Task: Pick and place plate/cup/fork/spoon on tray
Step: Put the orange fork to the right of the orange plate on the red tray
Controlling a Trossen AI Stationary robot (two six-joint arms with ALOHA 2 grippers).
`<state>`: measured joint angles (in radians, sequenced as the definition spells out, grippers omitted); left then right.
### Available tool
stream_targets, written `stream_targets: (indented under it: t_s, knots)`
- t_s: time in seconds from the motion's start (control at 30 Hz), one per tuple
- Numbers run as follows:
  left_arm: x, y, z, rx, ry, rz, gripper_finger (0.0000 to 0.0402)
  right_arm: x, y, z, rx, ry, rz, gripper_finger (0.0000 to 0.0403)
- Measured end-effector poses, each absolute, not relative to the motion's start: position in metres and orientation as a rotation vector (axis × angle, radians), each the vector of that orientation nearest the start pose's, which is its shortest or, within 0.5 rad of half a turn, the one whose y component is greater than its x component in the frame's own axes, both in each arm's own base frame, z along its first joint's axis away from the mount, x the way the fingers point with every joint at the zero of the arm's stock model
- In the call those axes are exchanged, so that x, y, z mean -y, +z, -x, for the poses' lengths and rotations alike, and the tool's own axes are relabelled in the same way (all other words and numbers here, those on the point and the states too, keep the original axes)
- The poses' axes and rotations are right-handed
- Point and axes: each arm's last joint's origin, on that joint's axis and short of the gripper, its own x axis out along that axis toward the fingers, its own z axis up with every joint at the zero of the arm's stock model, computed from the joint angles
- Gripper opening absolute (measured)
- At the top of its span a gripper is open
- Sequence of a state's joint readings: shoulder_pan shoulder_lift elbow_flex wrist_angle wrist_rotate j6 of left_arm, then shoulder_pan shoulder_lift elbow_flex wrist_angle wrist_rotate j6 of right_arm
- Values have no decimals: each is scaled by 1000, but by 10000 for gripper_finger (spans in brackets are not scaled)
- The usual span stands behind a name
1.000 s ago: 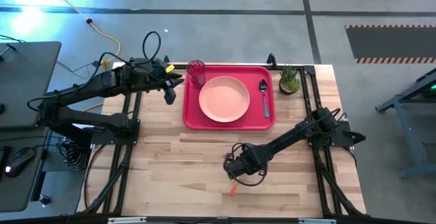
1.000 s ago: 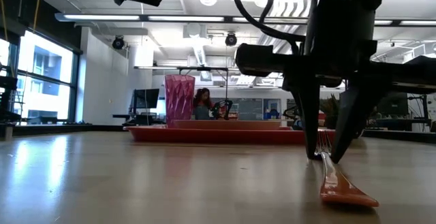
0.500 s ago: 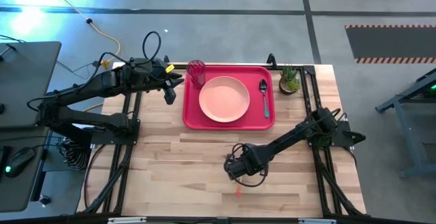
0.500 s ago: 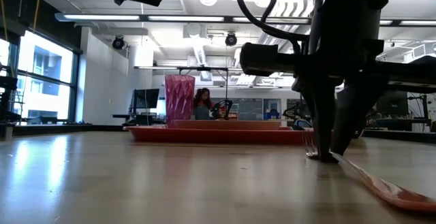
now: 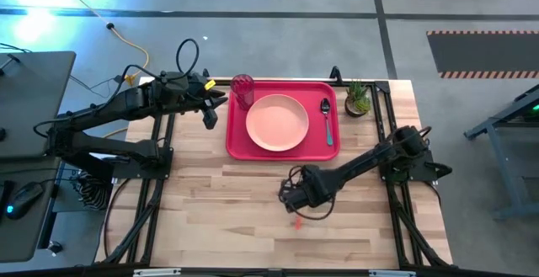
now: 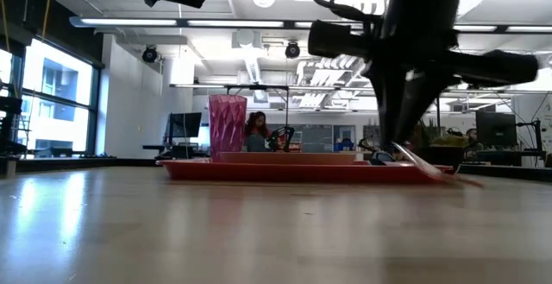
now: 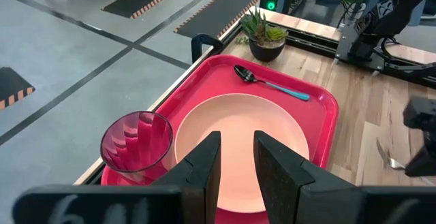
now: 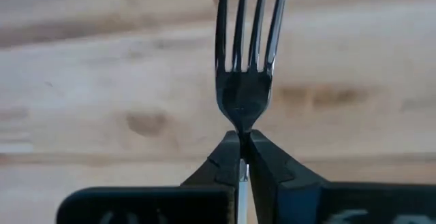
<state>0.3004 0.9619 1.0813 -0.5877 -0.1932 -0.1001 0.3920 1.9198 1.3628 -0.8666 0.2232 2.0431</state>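
Right pincer (image 5: 295, 203): clamped tight on fork (image 8: 244, 60) neck, now raised off counter (image 5: 219, 218), where fork lay a second ago. Plate (image 5: 277, 122), cup (image 5: 242, 88), spoon (image 5: 327, 117) on tray (image 5: 237, 146). Left pincer (image 7: 236, 157): slightly parted, empty, left of tray. Fork last to place.

The right arm reaches from the right edge of the high view toward lower centre, its forearm slanting down and left, the wrist bent so the right hand (image 5: 296, 203) points at the bench. In the right wrist view its two dark fingers (image 8: 227, 157) are pressed together, pinching the neck of the fork (image 8: 246, 54). In the low view this hand hangs in the upper right of the frame. The left arm stretches from the left edge toward upper centre, its left hand (image 5: 210, 109) hovering with fingers (image 7: 201, 163) slightly parted, gripping nothing.
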Motion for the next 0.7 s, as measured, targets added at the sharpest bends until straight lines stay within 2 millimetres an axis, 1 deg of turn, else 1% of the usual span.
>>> stream_targets:
  t_s: [0.17, 0.3, 0.5, 0.6, 0.7]
  knots:
    - [-62, 365, -181, -448, 508, 122, 76, -112, 198, -335, -850, -1175, -1196, 1]
    - [-62, 365, -181, -447, 508, 122, 76, -90, 215, -329, -875, -1174, -1139, 1]
    - [-62, 365, -181, -448, 507, 122, 76, -51, 240, -318, -893, -1190, -1065, 1]
    - [-62, 365, -181, -447, 507, 122, 76, -28, 251, -312, -896, -1199, -1028, 1]
    - [-62, 365, -181, -447, 508, 122, 76, -4, 258, -308, -907, -1202, -984, 1]
